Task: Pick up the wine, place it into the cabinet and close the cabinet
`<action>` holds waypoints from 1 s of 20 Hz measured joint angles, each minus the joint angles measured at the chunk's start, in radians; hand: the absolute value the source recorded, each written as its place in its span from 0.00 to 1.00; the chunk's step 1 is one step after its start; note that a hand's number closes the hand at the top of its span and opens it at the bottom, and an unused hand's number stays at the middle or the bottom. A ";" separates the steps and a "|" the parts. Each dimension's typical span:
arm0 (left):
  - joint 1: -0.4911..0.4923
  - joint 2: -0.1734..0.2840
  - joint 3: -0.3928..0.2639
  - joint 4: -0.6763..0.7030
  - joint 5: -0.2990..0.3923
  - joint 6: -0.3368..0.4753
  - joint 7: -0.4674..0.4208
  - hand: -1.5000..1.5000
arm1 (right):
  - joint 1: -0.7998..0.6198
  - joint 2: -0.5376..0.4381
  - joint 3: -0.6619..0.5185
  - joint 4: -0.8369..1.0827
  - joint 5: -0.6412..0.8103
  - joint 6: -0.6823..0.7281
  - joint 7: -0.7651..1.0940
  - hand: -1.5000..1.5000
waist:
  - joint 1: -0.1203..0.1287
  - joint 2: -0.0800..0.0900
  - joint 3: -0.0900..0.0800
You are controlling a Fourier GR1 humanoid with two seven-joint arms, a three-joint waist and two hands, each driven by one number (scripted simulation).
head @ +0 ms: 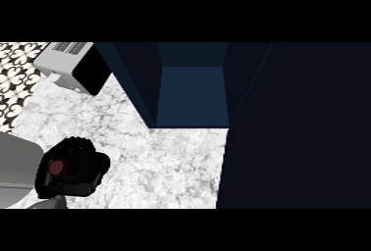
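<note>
You are seeing the wine in your left hand. The cabinet (192,93) is standing open. Your left hand (71,169) is curling, holding the wine; placing it in the cabinet and closing remain.

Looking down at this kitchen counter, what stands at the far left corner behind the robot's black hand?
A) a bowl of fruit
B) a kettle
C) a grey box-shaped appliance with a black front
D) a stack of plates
C: a grey appliance with a vented top and a black front sits at the upper left on the marble counter, beyond the left hand, beside the open dark blue cabinet.
</note>
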 measured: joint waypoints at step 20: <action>0.035 -0.105 -0.295 -0.605 0.107 0.155 0.541 1.00 | 0.007 0.028 0.003 0.004 -0.012 0.006 -0.002 0.00 | -0.002 0.000 0.000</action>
